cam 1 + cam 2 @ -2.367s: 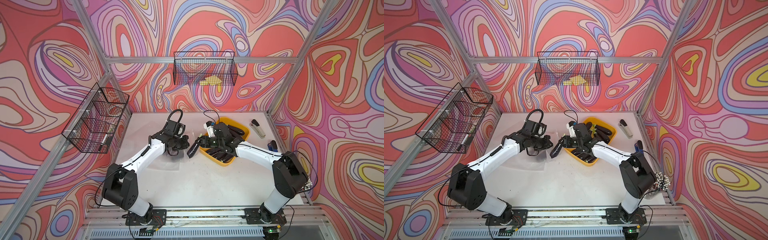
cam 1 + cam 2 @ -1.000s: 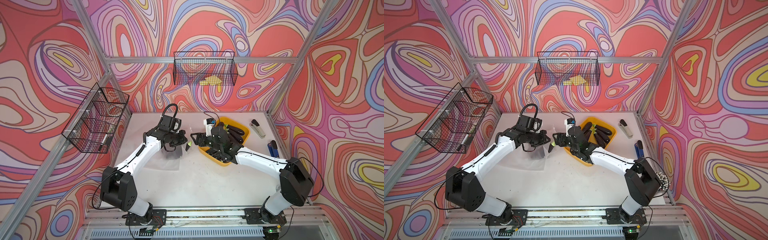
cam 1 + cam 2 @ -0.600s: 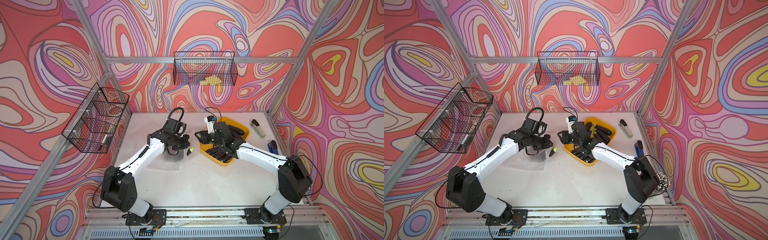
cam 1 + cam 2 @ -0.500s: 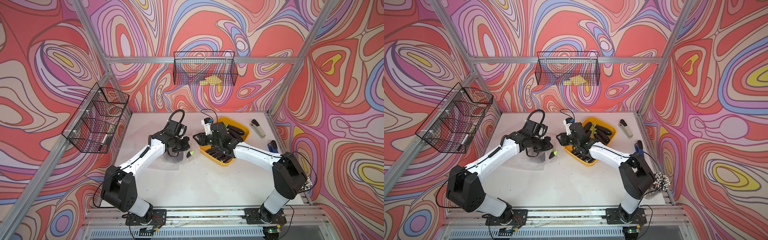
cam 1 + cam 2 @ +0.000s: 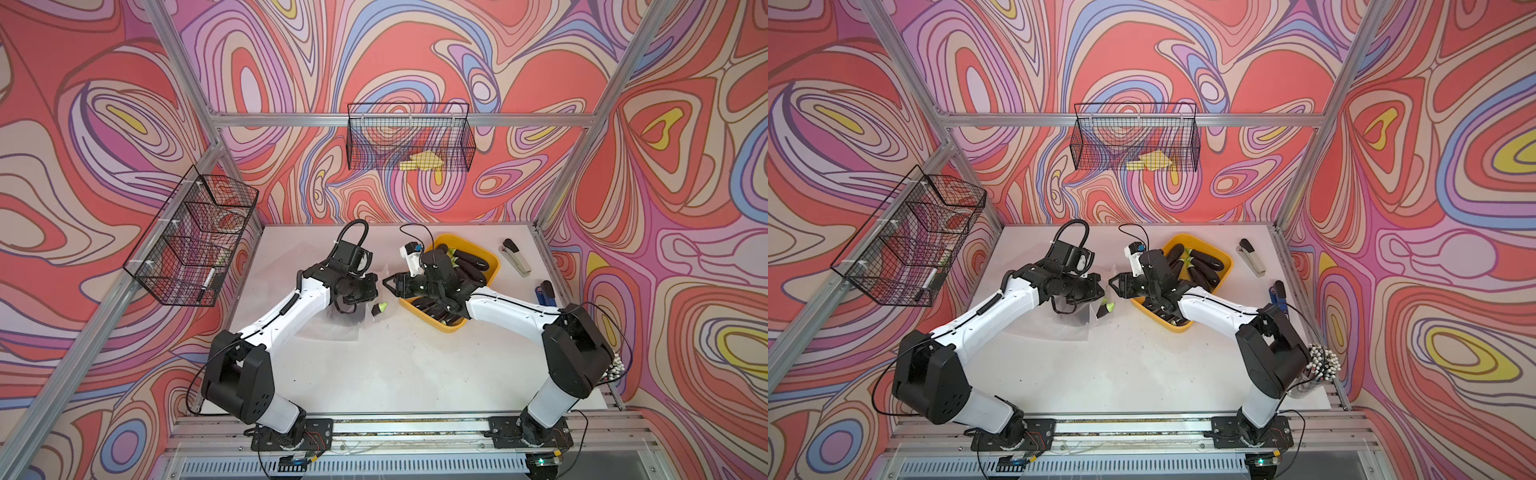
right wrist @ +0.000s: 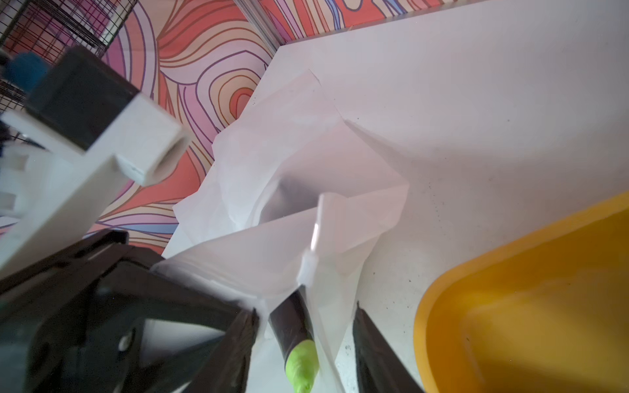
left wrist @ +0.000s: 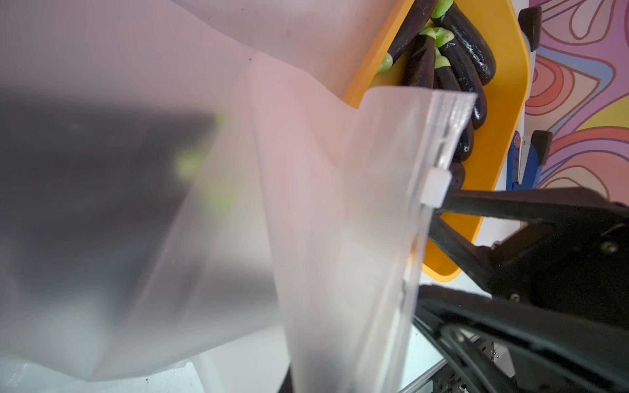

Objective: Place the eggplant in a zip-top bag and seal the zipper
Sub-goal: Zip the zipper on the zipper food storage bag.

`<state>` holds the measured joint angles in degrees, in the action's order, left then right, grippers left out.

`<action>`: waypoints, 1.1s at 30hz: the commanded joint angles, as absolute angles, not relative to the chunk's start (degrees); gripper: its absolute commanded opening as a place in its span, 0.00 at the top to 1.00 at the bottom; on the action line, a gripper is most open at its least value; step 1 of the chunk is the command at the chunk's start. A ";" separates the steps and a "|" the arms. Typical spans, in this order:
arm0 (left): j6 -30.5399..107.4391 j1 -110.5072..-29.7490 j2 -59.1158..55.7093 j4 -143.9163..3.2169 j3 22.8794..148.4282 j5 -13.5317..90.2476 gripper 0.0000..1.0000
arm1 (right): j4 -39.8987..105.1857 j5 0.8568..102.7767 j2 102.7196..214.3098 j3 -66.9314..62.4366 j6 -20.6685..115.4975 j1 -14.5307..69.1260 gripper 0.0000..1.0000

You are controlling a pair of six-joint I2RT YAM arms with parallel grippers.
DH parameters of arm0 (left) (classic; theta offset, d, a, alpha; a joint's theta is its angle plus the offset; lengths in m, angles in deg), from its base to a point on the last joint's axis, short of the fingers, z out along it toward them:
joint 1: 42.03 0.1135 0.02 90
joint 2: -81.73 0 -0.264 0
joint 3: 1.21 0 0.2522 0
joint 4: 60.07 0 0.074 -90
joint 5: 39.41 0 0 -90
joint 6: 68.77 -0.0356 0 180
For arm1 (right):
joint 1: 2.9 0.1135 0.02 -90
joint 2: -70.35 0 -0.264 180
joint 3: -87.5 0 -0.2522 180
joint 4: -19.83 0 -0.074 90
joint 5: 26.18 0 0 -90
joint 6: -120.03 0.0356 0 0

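A dark purple eggplant (image 5: 379,308) with a green stem end lies in the mouth of the clear zip-top bag (image 5: 332,328). Its body is inside and the stem pokes out, as the right wrist view shows: eggplant (image 6: 292,323), bag (image 6: 272,177). My left gripper (image 5: 368,291) is shut on the bag's rim and holds the mouth up; in its own view the gripper (image 7: 292,384) is mostly hidden behind the bag (image 7: 306,204). The white zipper slider (image 7: 435,187) sits partway along the rim. My right gripper (image 6: 306,326) stands open, its fingers either side of the stem without touching it.
A yellow tray (image 5: 492,259) holding several more eggplants (image 7: 452,68) sits just behind my right gripper (image 5: 1115,286). A stapler (image 5: 515,257) and a blue tool (image 5: 544,291) lie at the table's right. Wire baskets (image 5: 195,241) (image 5: 409,141) hang on the walls.
My right gripper carried the eggplant from the tray to the bag's mouth, let it go and drew back slightly. The left gripper has kept its hold on the bag.
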<state>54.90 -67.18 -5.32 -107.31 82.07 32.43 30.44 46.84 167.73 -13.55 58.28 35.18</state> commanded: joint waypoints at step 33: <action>16.78 -56.94 -2.92 -91.01 86.02 14.84 0.35 | 10.44 22.02 175.41 -11.29 37.80 25.32 0.99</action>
<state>30.27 -56.92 2.83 -97.40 85.43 16.22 16.86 31.76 173.24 -11.98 41.47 27.14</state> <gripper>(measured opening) 0.657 0.042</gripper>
